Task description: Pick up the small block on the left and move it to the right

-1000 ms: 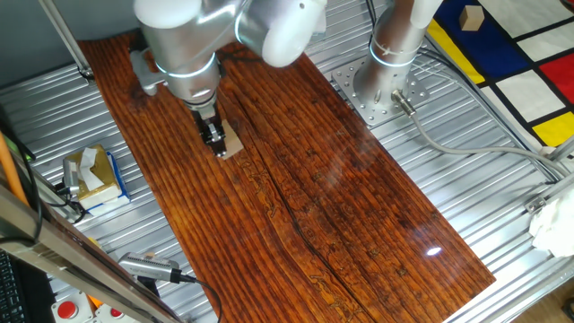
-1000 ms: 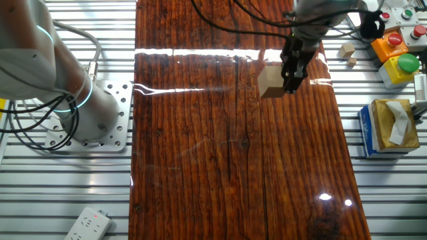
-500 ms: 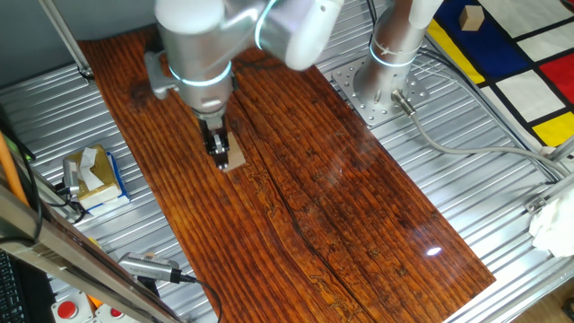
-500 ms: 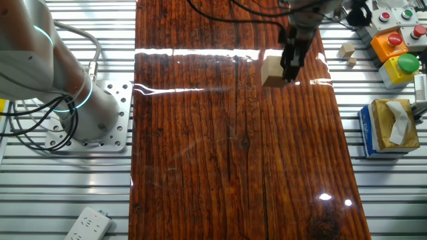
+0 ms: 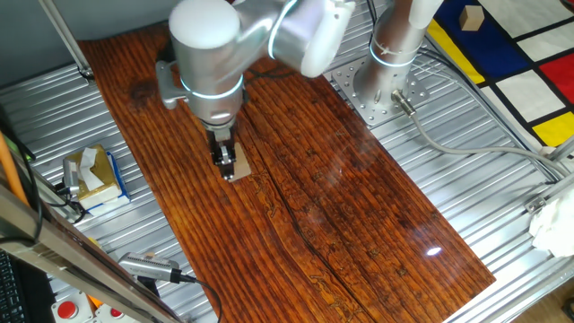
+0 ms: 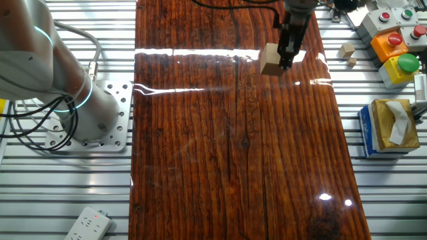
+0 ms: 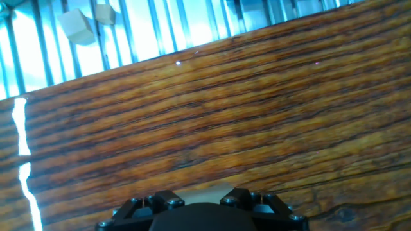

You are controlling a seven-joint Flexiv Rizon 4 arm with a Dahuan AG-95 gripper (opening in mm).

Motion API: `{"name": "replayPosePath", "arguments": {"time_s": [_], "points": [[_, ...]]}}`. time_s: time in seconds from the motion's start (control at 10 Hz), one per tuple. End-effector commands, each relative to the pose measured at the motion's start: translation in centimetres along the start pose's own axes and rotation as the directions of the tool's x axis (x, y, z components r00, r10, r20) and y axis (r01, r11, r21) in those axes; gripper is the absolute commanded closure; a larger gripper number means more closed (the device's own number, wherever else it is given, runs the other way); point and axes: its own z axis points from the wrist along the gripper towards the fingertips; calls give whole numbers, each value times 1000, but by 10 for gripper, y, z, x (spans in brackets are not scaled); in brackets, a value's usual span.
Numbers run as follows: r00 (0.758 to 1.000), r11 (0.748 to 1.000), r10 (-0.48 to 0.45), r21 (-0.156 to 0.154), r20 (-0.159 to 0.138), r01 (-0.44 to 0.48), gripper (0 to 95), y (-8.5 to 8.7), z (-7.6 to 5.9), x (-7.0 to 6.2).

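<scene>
**A:** What did the end effector [image 5: 225,166] have hold of?

**B:** The small block [image 5: 237,165]. In both fixed views the fingers were closed onto the pale cube, which showed at their tips, out to one side of them. It looked to be carried a little above the dark board [image 5: 341,224], though from these angles I could not be sure it was clear of the wood.

**A:** And where was it over the board?

**B:** Toward the end of the board near the tissue box [image 5: 94,175] in one fixed view, roughly midway across its width. In the other fixed view it hung just by the bright glare stripe.

**A:** Why hold it that way, straight down?

**B:** My reading: a vertical pinch on opposite faces keeps a plain cube from twisting while it is carried sideways, and lets it be set down flat. The hand view agreed, with only a pale sliver of the block [image 7: 209,192] showing between the finger mounts and the board grain running beyond.

**A:** How many blocks did you count?

**B:** One in the end effector. Two more small pale ones [image 6: 346,51] lay together off the board on the ribbed bench [image 6: 373,200], near the button box [image 6: 397,50]. Another [image 5: 470,16] sat on the coloured mat in one fixed view. One arm, one tissue box, one board.
</scene>
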Motion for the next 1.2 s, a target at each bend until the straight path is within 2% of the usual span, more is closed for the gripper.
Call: {"name": "replayPosePath", "arguments": {"time_s": [0.1,0.3,0.7,1.0,1.2], "points": [[1000,1000,12,-1,3,-12,950,6,1,2],[999,999,34,-1,3,-34,950,18,0,5],[999,999,47,-1,23,-47,950,32,5,16],[999,999,45,17,25,-46,950,44,10,26],[999,999,45,26,16,-45,950,52,12,35]]}}
